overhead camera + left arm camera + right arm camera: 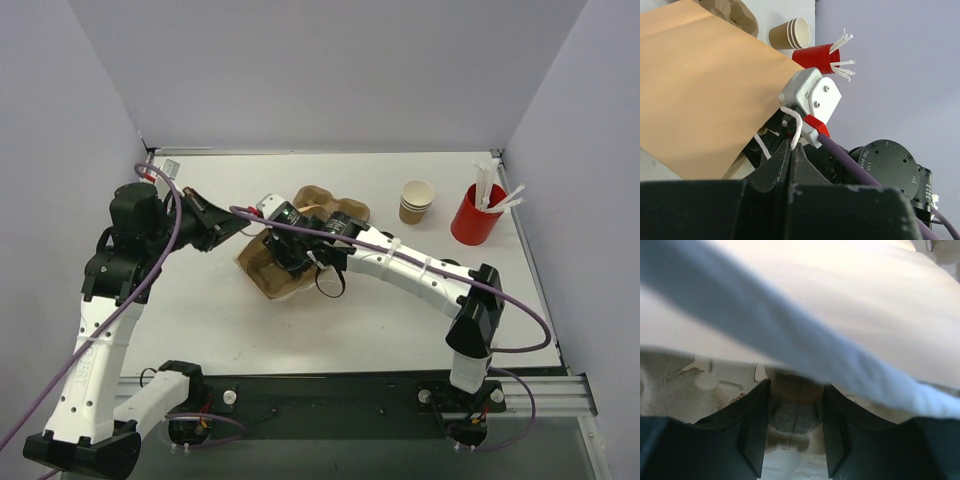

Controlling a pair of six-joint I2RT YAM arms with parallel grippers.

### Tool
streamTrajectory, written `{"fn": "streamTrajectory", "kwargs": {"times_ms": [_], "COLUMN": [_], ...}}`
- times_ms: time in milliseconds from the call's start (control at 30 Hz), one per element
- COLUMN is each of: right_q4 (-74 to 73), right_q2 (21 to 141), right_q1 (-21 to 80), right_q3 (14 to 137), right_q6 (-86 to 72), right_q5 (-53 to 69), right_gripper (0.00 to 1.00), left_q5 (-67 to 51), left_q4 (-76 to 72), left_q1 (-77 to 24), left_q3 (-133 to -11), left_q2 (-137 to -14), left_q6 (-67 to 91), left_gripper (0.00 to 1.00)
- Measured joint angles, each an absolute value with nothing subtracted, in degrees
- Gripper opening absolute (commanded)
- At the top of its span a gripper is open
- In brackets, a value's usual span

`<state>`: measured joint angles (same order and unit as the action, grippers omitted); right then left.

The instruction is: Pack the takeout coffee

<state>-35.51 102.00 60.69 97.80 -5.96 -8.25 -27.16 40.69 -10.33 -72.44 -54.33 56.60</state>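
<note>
At the brown bag (700, 90), both arms stretch inward, left tool (791, 148) shut, right tool (795, 388) clasping the takeout coffee (791, 396).

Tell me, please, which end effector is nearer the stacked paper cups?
Right: right end effector at the paper bag, left of the stacked paper cups; left end effector farther left.

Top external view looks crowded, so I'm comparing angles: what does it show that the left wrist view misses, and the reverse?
Only top external: both arms whole, the left arm and right arm down to their bases. Only left wrist: the left end effector shut, close up, a white loop at its tips. Both: the brown paper bag, the stacked kraft cups, the red cup of white sticks.
</note>
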Motion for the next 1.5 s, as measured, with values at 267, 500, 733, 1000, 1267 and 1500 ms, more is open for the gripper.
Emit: {"fn": "streamTrajectory", "kwargs": {"times_ms": [267, 500, 733, 1000, 1267, 1500], "right_q4": [-38.4, -45.4, -47.1, -48.0, -48.7, -48.9], "right_q2": [107.5, 106.8, 107.0, 111.0, 113.9, 115.3], "right_q1": [59.8, 59.7, 58.3, 54.9, 52.8, 52.5], "right_q3": [105.6, 109.3, 110.0, 113.9, 117.6, 118.4], "right_q6": [-6.5, -6.3, -6.5, -6.1, -6.0, -6.2], "right_q5": [-8.8, -8.0, -5.7, -0.4, 3.5, 5.0], "right_gripper": [0.21, 0.21, 0.2, 0.2, 0.2, 0.2], "left_q5": [-25.9, -25.8, -28.4, -26.3, -20.2, -13.1], "left_q4": [43.1, 43.4, 41.7, 43.4, 44.6, 47.5], "left_q1": [-10.3, -10.4, -10.3, -10.1, -14.7, -22.9], "left_q3": [-76.2, -78.0, -77.6, -84.2, -86.0, -87.4], "left_q2": [-58.1, -59.4, -61.3, -64.8, -60.0, -64.1], "left_q6": [57.9, 58.7, 51.3, 30.0, 11.4, 1.2], "left_gripper": [0.0, 0.3, 0.54, 0.63, 0.62, 0.54]}}
